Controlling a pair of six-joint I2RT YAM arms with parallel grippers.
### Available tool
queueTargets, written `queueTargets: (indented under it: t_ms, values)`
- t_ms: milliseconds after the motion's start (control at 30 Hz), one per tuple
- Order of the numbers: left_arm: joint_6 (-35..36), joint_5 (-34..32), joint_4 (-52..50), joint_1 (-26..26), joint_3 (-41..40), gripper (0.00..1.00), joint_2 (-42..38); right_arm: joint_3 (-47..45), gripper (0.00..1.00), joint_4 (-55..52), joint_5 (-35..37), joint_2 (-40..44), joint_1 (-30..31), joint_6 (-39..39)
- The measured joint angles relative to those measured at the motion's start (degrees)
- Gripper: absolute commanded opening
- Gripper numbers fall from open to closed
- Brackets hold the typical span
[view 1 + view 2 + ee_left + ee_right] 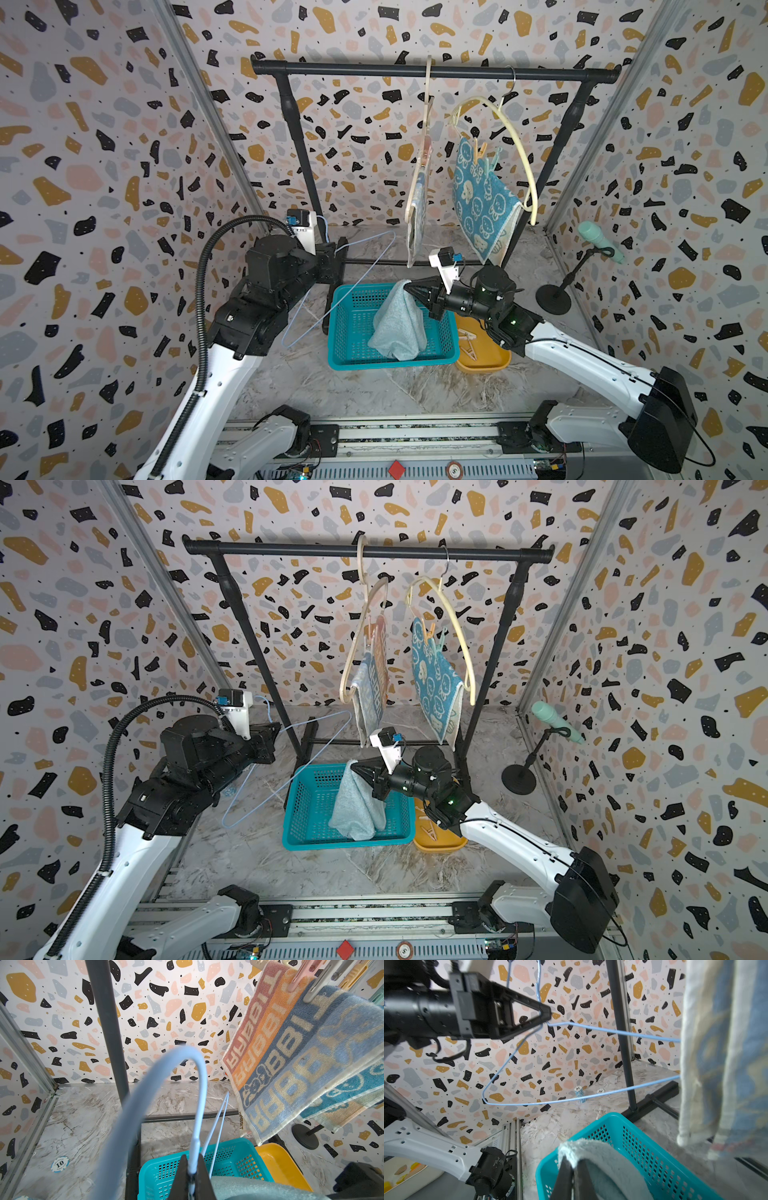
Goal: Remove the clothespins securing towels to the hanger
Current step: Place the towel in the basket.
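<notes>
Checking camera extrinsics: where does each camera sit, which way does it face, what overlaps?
Top views: high above the arm bases, looking down and back at the rack and basket; both arms show.
Left wrist: behind the left gripper, shut on the blue hanger; faces the back wall and striped towel; its own fingers show.
Right wrist: behind the right gripper, shut on the pale towel over the basket; faces the robot's left side; left arm shows.
Shared: both wrist views catch the basket, hanger and striped towel.
</notes>
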State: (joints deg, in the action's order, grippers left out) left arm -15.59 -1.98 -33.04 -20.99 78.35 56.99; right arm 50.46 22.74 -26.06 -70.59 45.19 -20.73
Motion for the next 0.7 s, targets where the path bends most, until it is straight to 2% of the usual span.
queueTargets:
  t_ms: [700]
  values:
    - [0.09,1.09,0.09,0.0,0.22,0.0,1.42,-15.72,0.0,3.1,11.19,-3.74,0.85,-2.8]
